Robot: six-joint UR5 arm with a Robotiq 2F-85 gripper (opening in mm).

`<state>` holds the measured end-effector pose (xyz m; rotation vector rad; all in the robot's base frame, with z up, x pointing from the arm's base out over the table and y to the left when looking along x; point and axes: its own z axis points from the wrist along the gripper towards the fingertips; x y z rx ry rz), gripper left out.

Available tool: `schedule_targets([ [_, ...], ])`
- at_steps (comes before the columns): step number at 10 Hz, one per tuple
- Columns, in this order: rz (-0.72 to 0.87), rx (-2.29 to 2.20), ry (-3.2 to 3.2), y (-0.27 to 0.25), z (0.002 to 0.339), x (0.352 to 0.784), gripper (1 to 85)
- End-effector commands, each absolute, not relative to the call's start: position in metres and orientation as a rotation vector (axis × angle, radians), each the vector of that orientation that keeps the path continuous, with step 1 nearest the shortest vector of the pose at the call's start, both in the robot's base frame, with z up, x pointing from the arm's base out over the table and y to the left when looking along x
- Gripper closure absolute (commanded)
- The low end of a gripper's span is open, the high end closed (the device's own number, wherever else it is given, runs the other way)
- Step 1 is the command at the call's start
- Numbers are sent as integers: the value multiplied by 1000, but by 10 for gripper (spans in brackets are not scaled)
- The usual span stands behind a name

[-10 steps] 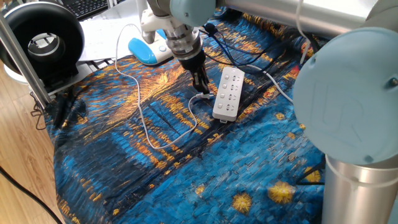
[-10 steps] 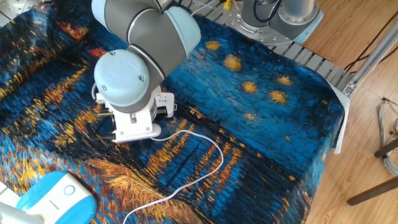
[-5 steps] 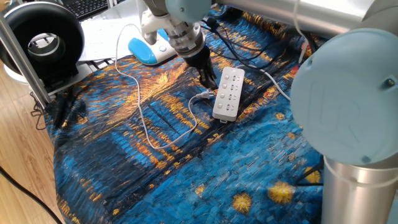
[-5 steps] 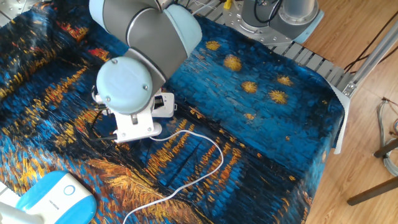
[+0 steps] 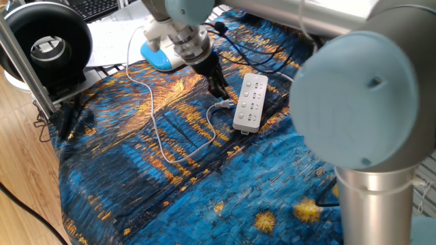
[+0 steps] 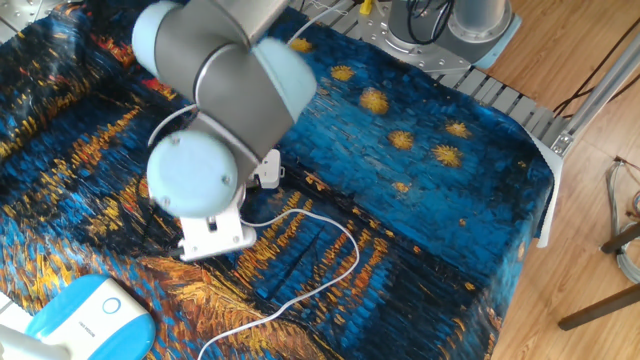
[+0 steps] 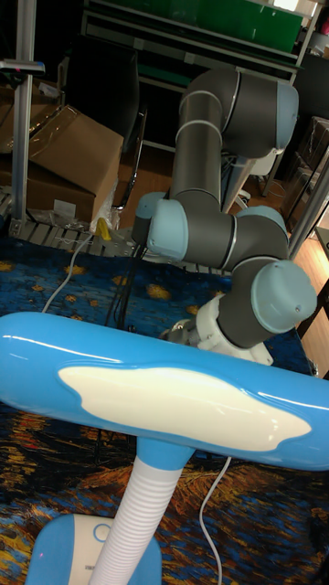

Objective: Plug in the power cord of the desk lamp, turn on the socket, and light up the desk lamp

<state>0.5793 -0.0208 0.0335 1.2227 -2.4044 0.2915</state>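
Note:
The socket (image 5: 250,102) lies on the painted cloth, a white strip with its thick cable running off to the right. The power cord (image 5: 158,133) loops from the desk lamp's base (image 5: 158,56) across the cloth, and its small white plug (image 5: 224,104) rests just left of the socket. My gripper (image 5: 218,90) hangs right above the plug with its dark fingers close together. The gap between them does not show. In the other fixed view my wrist covers most of the socket (image 6: 215,238), beside the power cord (image 6: 340,240). The desk lamp's blue head (image 7: 164,402) fills the tall fixed view.
A black ring-shaped device (image 5: 46,47) stands on a white stand at the back left. Black cables (image 5: 259,58) cross the cloth behind the socket. A metal post (image 5: 24,64) rises at the left table edge. The arm's large elbow (image 5: 361,88) blocks the right side.
My wrist has turned, and the gripper swung slightly right and then back left above the plug. Plug, cord and socket lie where they were.

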Motion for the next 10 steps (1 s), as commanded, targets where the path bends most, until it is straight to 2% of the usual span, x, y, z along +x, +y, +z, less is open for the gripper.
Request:
schedule_targets([
  [1,257,1215,-2373,-10,27,575,407],
  [10,259,1256,-2337,-5,11,573,433],
])
